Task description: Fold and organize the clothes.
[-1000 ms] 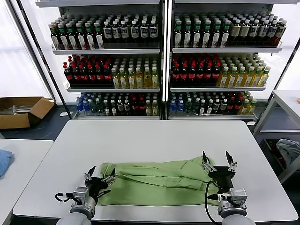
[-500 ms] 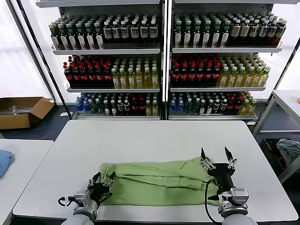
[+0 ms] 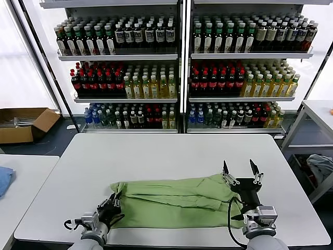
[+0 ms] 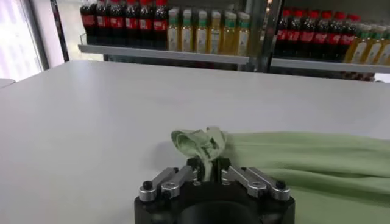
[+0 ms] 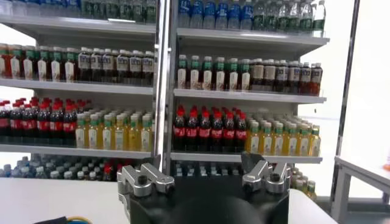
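shirt: the green shirt (image 3: 174, 203) lies long and flat across the near half of the table (image 3: 171, 156), already folded into a narrow band
left gripper: the left gripper (image 3: 112, 207) sits low at the shirt's left end, near the table's front edge
left fingers: drawn together on a bunched corner of the shirt; in the left wrist view the left gripper (image 4: 208, 171) has a crumpled tuft of cloth standing up from between the tips, so the pinch looks made
right gripper: the right gripper (image 3: 241, 171) is raised above the shirt's right end, tips pointing up and away from the cloth
right fingers: spread wide, nothing between them; the right wrist view shows the right gripper (image 5: 205, 176) against the bottle shelves (image 5: 183, 91), no cloth in reach of the tips
step: judged to be taking hold of the left end alone, to move the shirt left; the left end is gripped, the right end not
next move: the left gripper would need to carry its end toward the left, while the right gripper stays open and unused
care: the left pinch holds only a small tuft, so a quick pull may slip it free or drag the band askew
other: a blue cloth (image 3: 4, 179) lies on the side table far to the left, well apart from both grippers
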You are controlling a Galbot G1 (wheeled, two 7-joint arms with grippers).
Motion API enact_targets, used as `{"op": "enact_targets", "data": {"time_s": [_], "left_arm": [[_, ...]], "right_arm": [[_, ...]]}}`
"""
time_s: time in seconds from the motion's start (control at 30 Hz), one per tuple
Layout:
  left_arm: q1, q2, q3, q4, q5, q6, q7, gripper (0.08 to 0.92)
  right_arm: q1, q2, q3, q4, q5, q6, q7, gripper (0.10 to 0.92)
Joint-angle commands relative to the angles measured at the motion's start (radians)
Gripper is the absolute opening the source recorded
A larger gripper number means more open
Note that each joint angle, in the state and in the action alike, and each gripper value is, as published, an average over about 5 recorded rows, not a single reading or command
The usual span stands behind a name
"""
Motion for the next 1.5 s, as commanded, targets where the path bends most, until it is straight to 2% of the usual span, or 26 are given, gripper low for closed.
{"op": "enact_targets", "data": {"time_s": [0.03, 0.13, 0.3, 0.37, 0.47, 0.57, 0.63, 0.73, 0.83, 1.0, 1.1, 1.23, 1.5], "left_arm": [[-0.006, 0.073, -0.06, -0.004, -0.005, -0.006, 0.007, 0.144], [-0.007, 0.194, -0.169, -0.018, -0.044, -0.008, 0.016, 0.094], [0.006, 0.485, -0.421, 0.028, -0.129, -0.015, 0.046, 0.089], [0.01, 0.568, -0.492, 0.07, -0.155, -0.017, 0.06, 0.089], [0.002, 0.654, -0.545, 0.125, -0.155, -0.022, 0.074, 0.089], [-0.019, 0.681, -0.537, 0.146, -0.135, -0.025, 0.076, 0.089], [-0.025, 0.663, -0.51, 0.128, -0.119, -0.025, 0.077, 0.089], [-0.023, 0.595, -0.437, 0.074, -0.084, -0.025, 0.081, 0.089], [-0.011, 0.497, -0.341, 0.021, -0.062, -0.02, 0.079, 0.089], [-0.007, 0.293, -0.167, -0.062, -0.018, -0.002, 0.067, 0.089], [-0.026, 0.213, -0.061, -0.109, -0.002, 0.019, 0.052, 0.089], [-0.048, 0.164, 0.036, -0.164, 0.007, 0.053, 0.038, 0.089], [-0.083, 0.142, 0.149, -0.181, 0.05, 0.092, 0.037, 0.089]], "right_arm": [[0.013, -0.007, 0.0, -0.002, 0.002, -0.002, 0.001, 0.823], [0.018, -0.009, -0.002, -0.01, 0.004, -0.004, 0.001, 0.823], [0.041, -0.004, -0.013, -0.027, 0.004, -0.009, 0.002, 0.823], [0.053, 0.0, -0.018, -0.035, 0.004, -0.012, 0.004, 0.823], [0.066, 0.005, -0.023, -0.044, 0.004, -0.016, 0.006, 0.823], [0.077, 0.011, -0.024, -0.046, 0.004, -0.022, 0.008, 0.823], [0.081, 0.014, -0.022, -0.044, 0.004, -0.027, 0.009, 0.823], [0.08, 0.016, -0.016, -0.041, 0.002, -0.03, 0.01, 0.823], [0.069, 0.018, -0.008, -0.042, 0.0, -0.028, 0.01, 0.823], [0.044, 0.024, 0.004, -0.044, -0.005, -0.021, 0.01, 0.823], [0.029, 0.026, 0.011, -0.046, -0.007, -0.017, 0.009, 0.823], [0.015, 0.031, 0.02, -0.049, -0.011, -0.01, 0.009, 0.823], [-0.02, 0.046, 0.028, -0.04, -0.029, -0.004, 0.009, 0.823]]}}
